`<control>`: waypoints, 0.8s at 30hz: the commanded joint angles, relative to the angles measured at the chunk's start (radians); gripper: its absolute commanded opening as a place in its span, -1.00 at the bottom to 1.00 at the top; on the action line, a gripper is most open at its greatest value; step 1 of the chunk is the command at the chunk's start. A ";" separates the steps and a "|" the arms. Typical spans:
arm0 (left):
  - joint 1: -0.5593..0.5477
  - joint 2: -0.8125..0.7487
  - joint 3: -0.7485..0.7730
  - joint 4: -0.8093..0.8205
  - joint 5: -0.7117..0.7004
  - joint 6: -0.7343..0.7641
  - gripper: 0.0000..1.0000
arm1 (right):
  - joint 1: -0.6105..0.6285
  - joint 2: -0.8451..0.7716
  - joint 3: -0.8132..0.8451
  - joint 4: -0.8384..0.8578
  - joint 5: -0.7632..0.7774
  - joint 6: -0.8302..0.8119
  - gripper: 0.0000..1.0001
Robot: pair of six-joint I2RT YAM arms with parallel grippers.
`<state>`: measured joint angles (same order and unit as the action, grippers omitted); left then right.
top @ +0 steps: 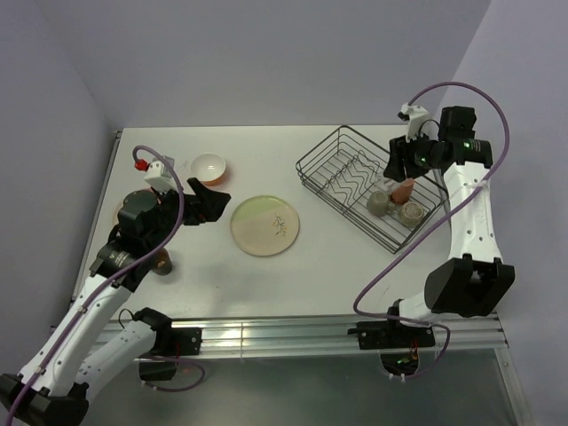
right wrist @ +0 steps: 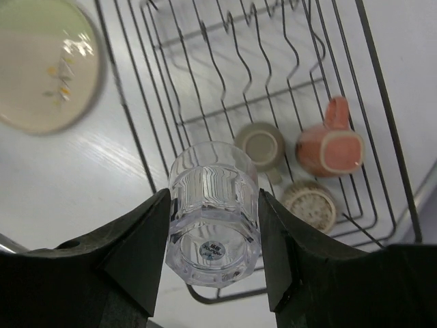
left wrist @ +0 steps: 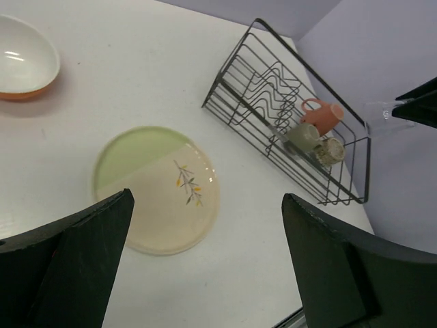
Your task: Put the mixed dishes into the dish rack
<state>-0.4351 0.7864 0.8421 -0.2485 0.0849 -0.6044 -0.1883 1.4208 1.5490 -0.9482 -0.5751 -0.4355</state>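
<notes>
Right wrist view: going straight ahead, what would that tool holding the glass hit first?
Probably the wire floor of the dish rack, beside the grey-green cup, the clear glass in the right tool touching first; depth is unclear.

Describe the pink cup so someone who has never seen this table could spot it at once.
On the table's right side sits the wire rack. Three small pieces cluster at its near end. The cup is the only pink one, beside a grey-green cup and a speckled bowl.
</notes>
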 commanded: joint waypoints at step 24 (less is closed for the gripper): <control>0.006 -0.082 -0.034 -0.150 -0.172 0.063 0.94 | 0.122 0.171 -0.234 0.040 0.351 -0.178 -1.00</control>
<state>-0.4351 0.7097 0.8062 -0.3977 -0.0708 -0.5606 -0.1043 1.5909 1.3315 -0.9821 -0.2356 -0.6422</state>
